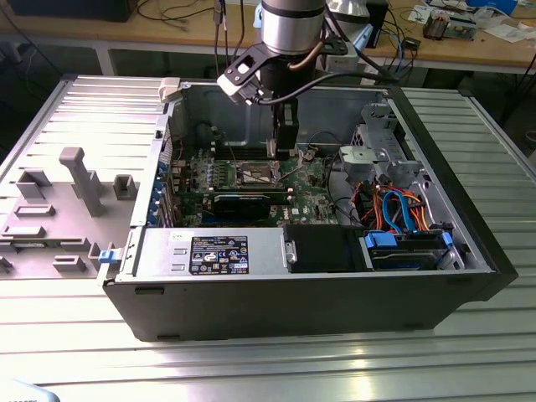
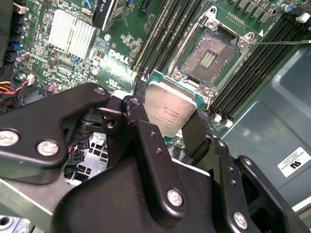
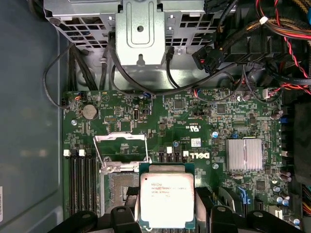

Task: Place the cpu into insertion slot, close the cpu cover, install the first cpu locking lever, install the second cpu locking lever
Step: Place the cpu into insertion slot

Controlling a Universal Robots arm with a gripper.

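Two jaws hold cpu near memory slots.

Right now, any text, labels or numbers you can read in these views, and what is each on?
Nothing I can quote:
cpu, held in the gripper: printed lines on its metal top, too small to read.
green circuit board: white brand logo, left unquoted; component markings too small.
black label on the silver housing: white print, blurred.
white sticker on the grey case wall: a mark and fine print, too small.

Ribbed metal table, open computer case, grey side panel
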